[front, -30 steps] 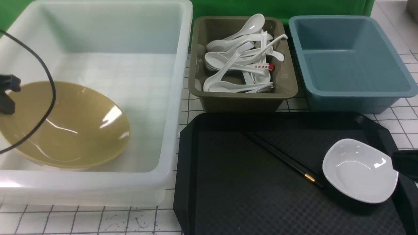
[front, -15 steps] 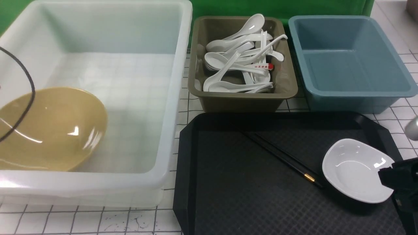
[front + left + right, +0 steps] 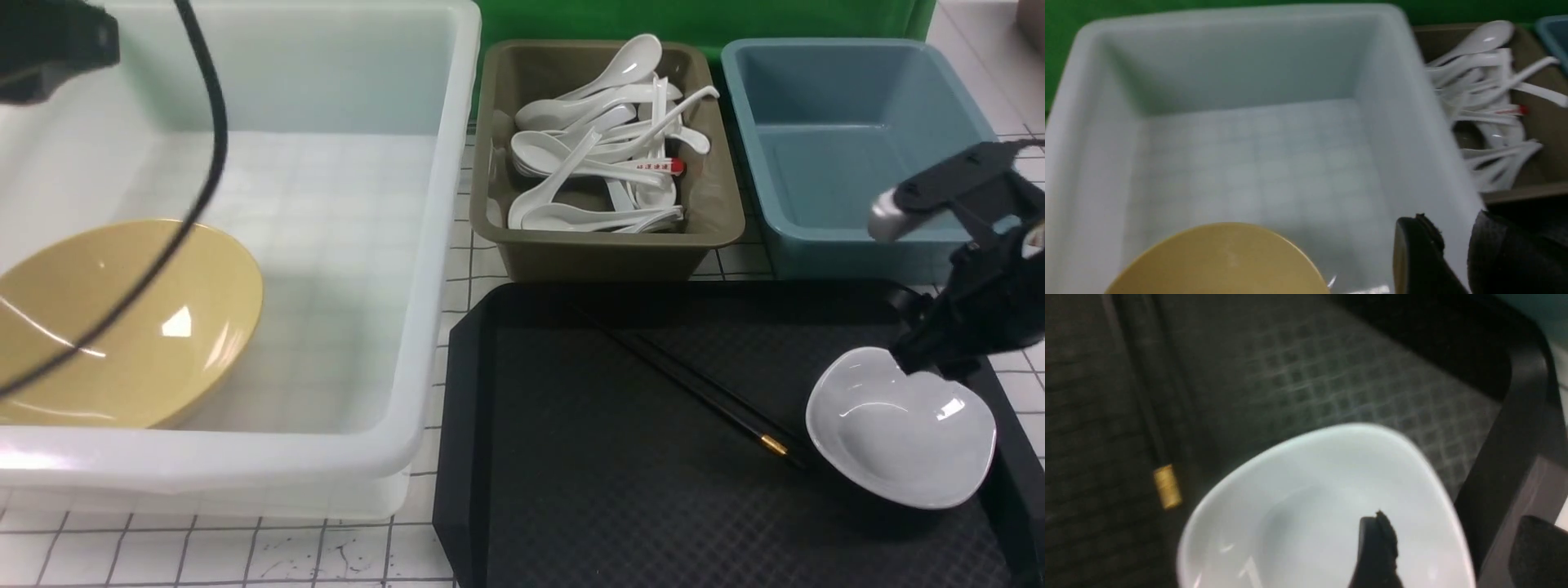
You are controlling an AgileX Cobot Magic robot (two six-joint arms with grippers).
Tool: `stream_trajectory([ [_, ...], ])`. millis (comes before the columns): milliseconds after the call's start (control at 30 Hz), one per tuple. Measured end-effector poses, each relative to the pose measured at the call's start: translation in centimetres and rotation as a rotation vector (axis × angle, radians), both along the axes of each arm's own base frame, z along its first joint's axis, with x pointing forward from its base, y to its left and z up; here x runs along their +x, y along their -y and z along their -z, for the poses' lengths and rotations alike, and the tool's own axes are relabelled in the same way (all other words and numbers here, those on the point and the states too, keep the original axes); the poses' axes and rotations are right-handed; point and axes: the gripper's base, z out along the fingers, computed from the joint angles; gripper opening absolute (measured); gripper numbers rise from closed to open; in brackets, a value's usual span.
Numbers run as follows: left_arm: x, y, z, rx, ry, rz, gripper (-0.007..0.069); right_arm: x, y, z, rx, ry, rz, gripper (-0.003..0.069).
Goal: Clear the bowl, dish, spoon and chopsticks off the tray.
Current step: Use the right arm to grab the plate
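Observation:
The yellow bowl (image 3: 131,327) lies tilted inside the translucent white tub (image 3: 445,245); its rim (image 3: 1220,257) shows in the left wrist view. My left gripper (image 3: 1451,228) hangs above it, jaws a little apart and empty. The white dish (image 3: 898,433) sits at the black tray's (image 3: 588,498) right side. My right gripper (image 3: 935,366) stands open astride the dish's (image 3: 1310,506) far rim, one finger (image 3: 1376,543) over its hollow. The chopsticks (image 3: 694,392) lie diagonally on the tray. Several white spoons (image 3: 596,147) lie piled in the olive tub; the task's spoon cannot be told apart.
The olive tub (image 3: 608,249) and an empty blue tub (image 3: 857,163) stand behind the tray. My left arm (image 3: 49,41) and its cable (image 3: 208,155) hang over the white tub's far left. A gridded white tabletop (image 3: 245,555) lies in front.
The left gripper let go of the bowl and rose to the upper left; the bowl settled further left. The right gripper opened and came in from the right edge over the dish's far rim.

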Motion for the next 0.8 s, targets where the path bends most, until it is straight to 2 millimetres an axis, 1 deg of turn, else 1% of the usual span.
stream_trajectory([
  [33,-1.0,0.2,0.2,0.017,0.006,0.015,0.0073,0.7,0.2,0.5,-0.006,-0.015,0.005,0.0462],
  [67,-1.0,0.2,0.2,0.017,0.006,0.015,0.0073,0.7,0.2,0.4,-0.007,-0.012,0.005,0.0462],
  [100,-2.8,0.0,0.8,0.043,0.012,0.023,0.004,1.6,0.7,1.5,-0.015,-0.047,0.021,0.0463],
  [133,-4.0,-0.2,1.4,0.067,0.013,0.017,0.002,2.2,1.1,2.2,-0.018,-0.072,0.034,0.0463],
  [233,-6.4,-1.0,3.2,0.129,0.021,-0.019,-0.0003,3.3,2.2,4.2,-0.024,-0.157,0.073,0.0463],
  [267,-7.4,-1.4,4.2,0.15,0.025,-0.042,-0.0008,3.6,2.5,4.5,-0.02,-0.182,0.086,0.0463],
  [300,-7.8,-1.7,4.7,0.166,0.028,-0.056,-0.0008,3.9,2.6,4.4,-0.009,-0.185,0.095,0.0463],
  [333,-8.8,-2.1,5.8,0.191,0.04,-0.091,-0.0011,4.3,2.5,4.7,0.008,-0.216,0.091,0.0453],
  [367,-9.0,-2.2,5.9,0.193,0.047,-0.096,-0.0012,4.3,2.5,4.7,0.011,-0.222,0.088,0.0451],
  [433,-9.7,-2.8,7.2,0.216,0.056,-0.143,-0.0013,4.2,2.2,5.8,0.046,-0.301,0.069,0.0406],
  [467,-10.0,-3.0,7.5,0.233,0.067,-0.162,-0.0012,4.0,2.0,6.3,0.059,-0.342,0.057,0.0377],
  [500,-10.1,-3.2,8.0,0.235,0.066,-0.18,-0.0012,3.9,1.9,6.4,0.082,-0.362,0.058,0.0337],
  [533,-10.6,-3.7,8.7,0.263,0.084,-0.228,-0.0012,3.7,1.7,6.4,0.107,-0.382,0.046,0.0265],
  [567,-10.7,-4.0,9.2,0.264,0.092,-0.253,-0.0012,3.6,1.6,6.4,0.123,-0.395,0.043,0.0235],
  [600,-10.9,-4.3,9.5,0.278,0.106,-0.283,-0.0012,3.6,1.5,6.2,0.142,-0.406,0.047,0.0213],
  [700,-11.0,-4.8,10.1,0.264,0.137,-0.353,-0.0012,3.7,1.5,5.5,0.152,-0.418,0.045,0.0188],
  [733,-11.0,-4.9,10.1,0.268,0.145,-0.368,-0.0012,3.7,1.5,5.0,0.156,-0.425,0.043,0.0172],
  [800,-11.0,-5.1,10.1,0.241,0.164,-0.407,-0.0012,3.7,1.5,3.3,0.161,-0.422,0.033,0.0117],
])
